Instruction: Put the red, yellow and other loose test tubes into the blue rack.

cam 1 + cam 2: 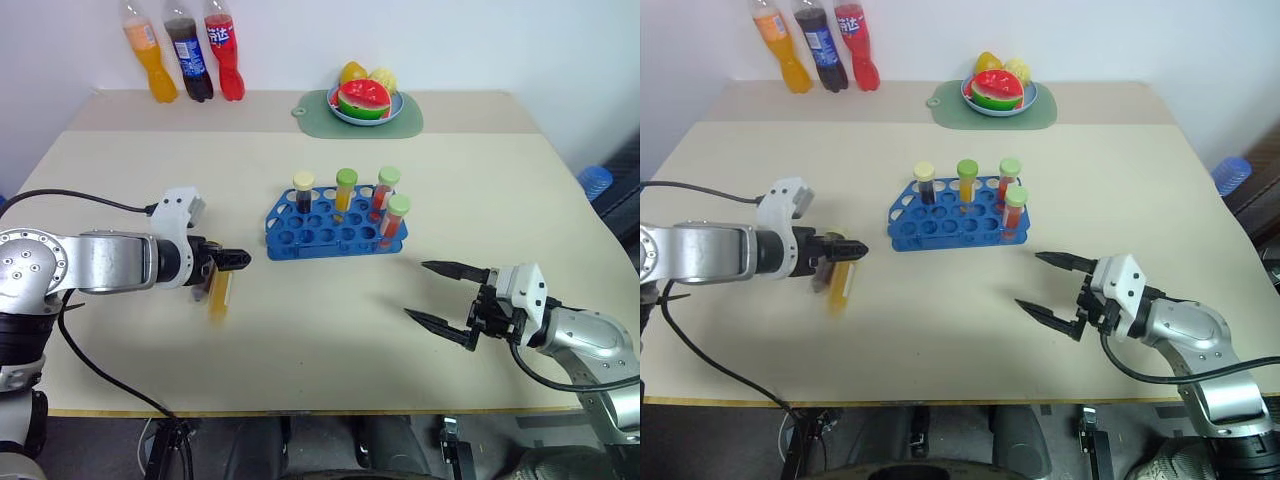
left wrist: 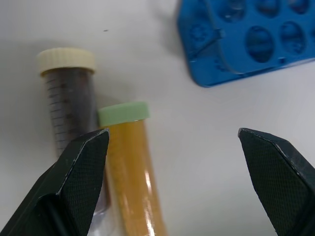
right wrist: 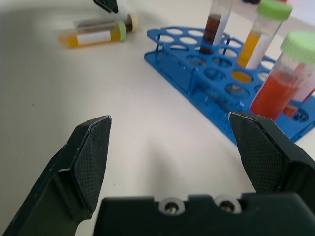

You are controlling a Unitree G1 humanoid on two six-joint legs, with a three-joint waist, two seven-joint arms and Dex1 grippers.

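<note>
Risk noted at the two loose tubes lying side by side and touching on the table to the left of the blue rack [image 1: 335,228]: the left gripper [image 2: 172,147] hangs over them with jaws spread wide and empty, and closing could catch the orange-yellow tube [image 2: 132,172] together with the dark brown tube [image 2: 69,98], or roll one away (smooth round plastic on a matte table). The right gripper [image 1: 445,305], also wide and empty, stands right of the rack, which carries four upright capped tubes in its round holes.
</note>
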